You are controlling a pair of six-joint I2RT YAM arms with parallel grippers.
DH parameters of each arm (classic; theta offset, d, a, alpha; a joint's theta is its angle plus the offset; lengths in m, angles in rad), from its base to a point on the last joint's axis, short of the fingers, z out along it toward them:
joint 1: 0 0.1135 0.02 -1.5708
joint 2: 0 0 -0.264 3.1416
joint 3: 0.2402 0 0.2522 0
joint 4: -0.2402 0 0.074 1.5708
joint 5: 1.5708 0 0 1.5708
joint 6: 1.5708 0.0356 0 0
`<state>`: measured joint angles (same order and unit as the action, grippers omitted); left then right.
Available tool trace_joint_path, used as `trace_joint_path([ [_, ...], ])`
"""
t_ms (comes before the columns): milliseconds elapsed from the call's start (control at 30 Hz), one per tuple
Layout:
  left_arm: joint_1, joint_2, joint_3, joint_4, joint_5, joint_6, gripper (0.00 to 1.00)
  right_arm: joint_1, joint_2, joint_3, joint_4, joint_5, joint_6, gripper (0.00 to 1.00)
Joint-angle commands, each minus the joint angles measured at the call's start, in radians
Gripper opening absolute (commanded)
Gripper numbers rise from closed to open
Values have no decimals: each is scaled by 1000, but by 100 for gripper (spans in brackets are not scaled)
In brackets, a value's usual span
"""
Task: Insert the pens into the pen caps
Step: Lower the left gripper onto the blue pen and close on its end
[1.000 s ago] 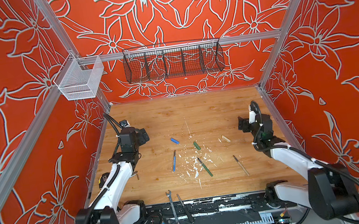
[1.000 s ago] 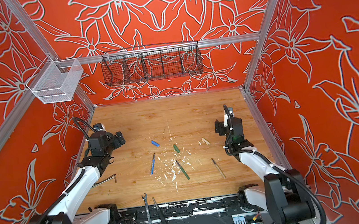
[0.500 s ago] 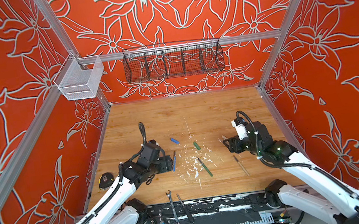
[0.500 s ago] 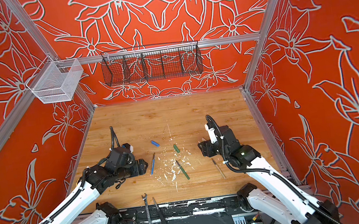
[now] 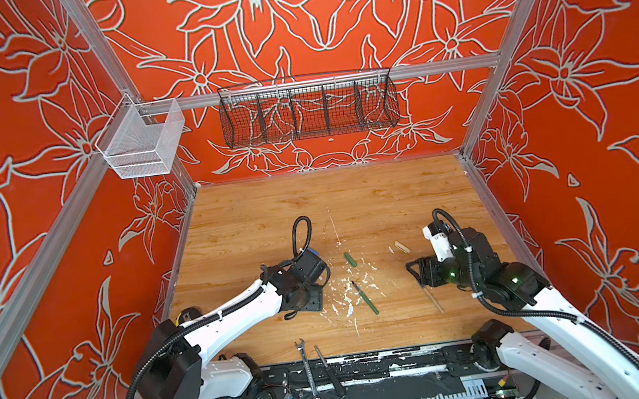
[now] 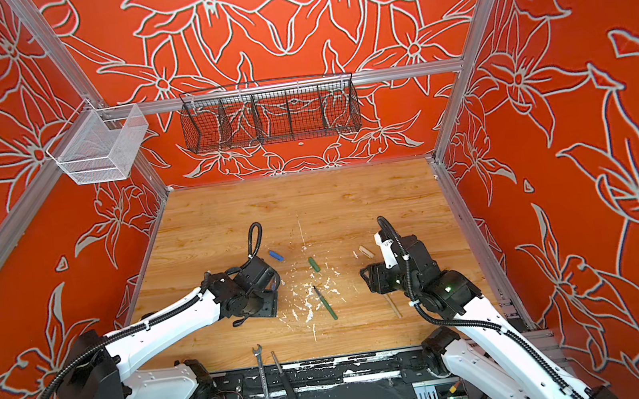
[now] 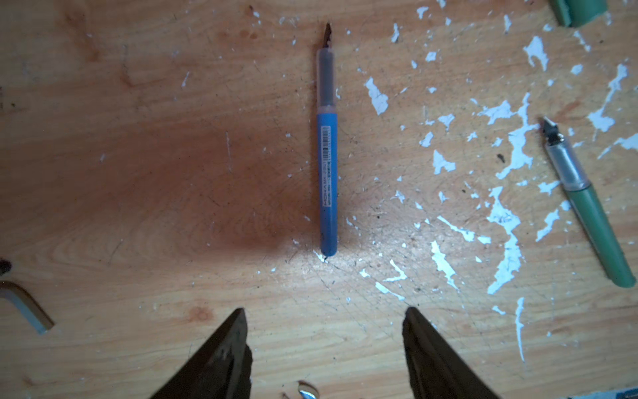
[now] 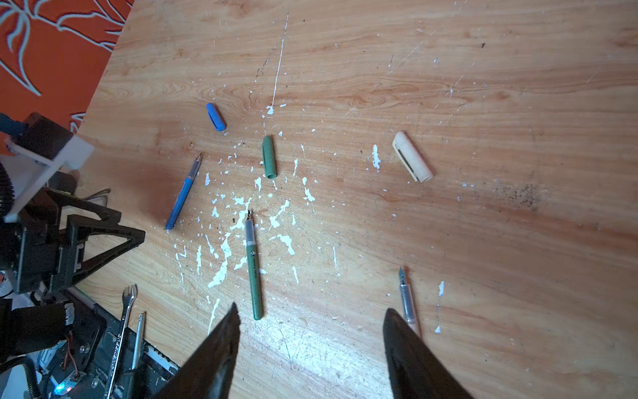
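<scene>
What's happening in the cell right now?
Nothing is held yet. The left gripper hovers open near the blue pen; the right gripper is open by the tan pen. The green pen lies between them. The blue cap, green cap and tan cap lie loose on the table; no pen is capped.

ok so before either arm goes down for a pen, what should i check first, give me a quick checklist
1. left gripper jaws apart, nothing between them: ok
2. blue pen lies lengthwise ahead of that gap, so the jaws would close across it: ok
3. right gripper jaws apart, empty: ok
4. tan pen centred in the right gap: not ok, it sits off to one side, partly hidden by a jaw
5. blue cap, green cap and tan cap lying loose, apart from every pen: ok
6. height of the jaws above the table: cannot tell
</scene>
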<state>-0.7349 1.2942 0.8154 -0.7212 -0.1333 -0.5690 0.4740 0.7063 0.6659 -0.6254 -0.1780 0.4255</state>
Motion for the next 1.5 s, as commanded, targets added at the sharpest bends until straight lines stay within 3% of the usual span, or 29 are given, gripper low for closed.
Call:
trace_joint_path([
  [0, -6, 10, -13, 54, -13, 39, 69, 8, 9, -12, -16, -24, 31, 65],
  [433, 7, 166, 5, 141, 6, 97, 61, 34, 94, 15, 13, -46, 37, 62],
  [567, 34, 209, 11, 151, 33, 105, 53, 44, 116, 25, 15, -44, 40, 62],
  [900, 45, 232, 15, 162, 78, 119, 44, 54, 134, 33, 22, -15, 48, 62],
  [1300, 61, 239, -3, 157, 68, 118, 43, 66, 177, 58, 27, -17, 48, 62],
  [1467, 92, 243, -5, 151, 80, 107, 38, 73, 177, 64, 22, -10, 50, 62],
])
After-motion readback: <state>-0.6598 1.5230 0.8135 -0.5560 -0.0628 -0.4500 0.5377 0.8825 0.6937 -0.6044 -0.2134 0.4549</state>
